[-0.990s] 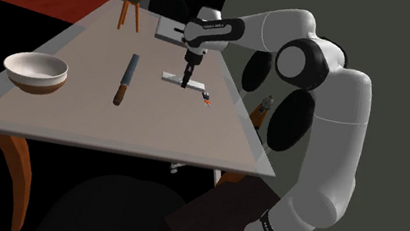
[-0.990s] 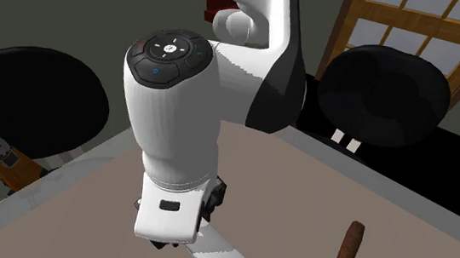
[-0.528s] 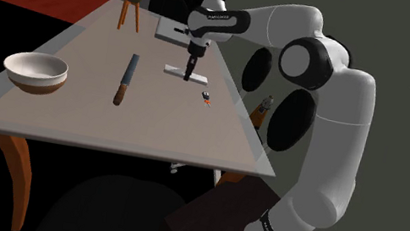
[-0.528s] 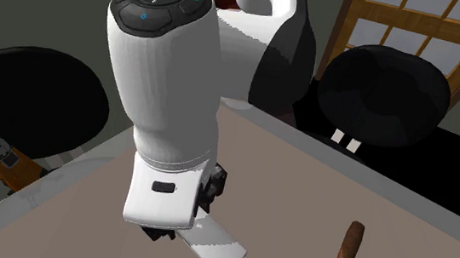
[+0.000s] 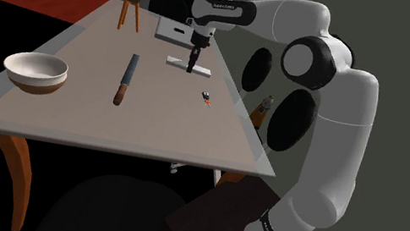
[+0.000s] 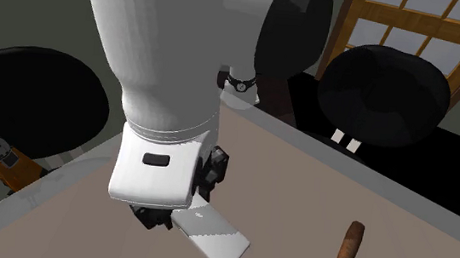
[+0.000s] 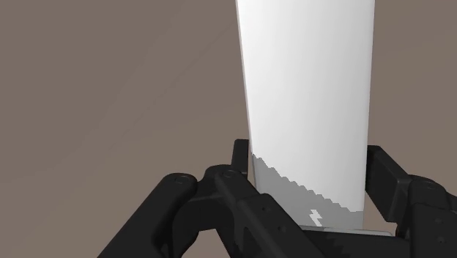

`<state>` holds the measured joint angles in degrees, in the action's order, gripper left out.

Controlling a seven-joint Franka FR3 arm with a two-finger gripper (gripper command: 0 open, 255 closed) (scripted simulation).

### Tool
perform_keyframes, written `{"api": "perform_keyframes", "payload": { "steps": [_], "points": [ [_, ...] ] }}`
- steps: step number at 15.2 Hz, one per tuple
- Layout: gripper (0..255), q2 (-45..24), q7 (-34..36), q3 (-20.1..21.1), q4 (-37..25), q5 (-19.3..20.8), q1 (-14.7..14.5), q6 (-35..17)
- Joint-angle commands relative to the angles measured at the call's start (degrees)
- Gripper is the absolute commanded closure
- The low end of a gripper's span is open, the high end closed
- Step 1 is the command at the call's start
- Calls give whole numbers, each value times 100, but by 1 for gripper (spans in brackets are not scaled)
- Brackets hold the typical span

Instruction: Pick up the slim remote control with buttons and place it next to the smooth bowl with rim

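Jaws tight on remote [image 7: 307, 95] edges; bare tabletop [image 7: 110, 88] beyond

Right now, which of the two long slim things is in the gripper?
The white remote: the gripper is shut on it. The dark knife with the brown handle lies free on the table, nearer the bowl.

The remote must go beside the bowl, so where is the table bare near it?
Bare table lies between the bowl and the knife, and also from the bowl to the near edge. Past the knife it is more crowded: the remote in the jaws, and a small red-and-black thing near it.
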<state>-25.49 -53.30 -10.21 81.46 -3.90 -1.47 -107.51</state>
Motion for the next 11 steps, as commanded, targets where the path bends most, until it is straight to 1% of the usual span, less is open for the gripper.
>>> {"api": "perform_keyframes", "payload": {
  "steps": [1,5,11],
  "points": [
    [255,20,2,-3,-125,4,4,145],
    [255,35,7,-7,-369,9,12,402],
    [255,581,716,166,428,170,-545,143]
  ]
}}
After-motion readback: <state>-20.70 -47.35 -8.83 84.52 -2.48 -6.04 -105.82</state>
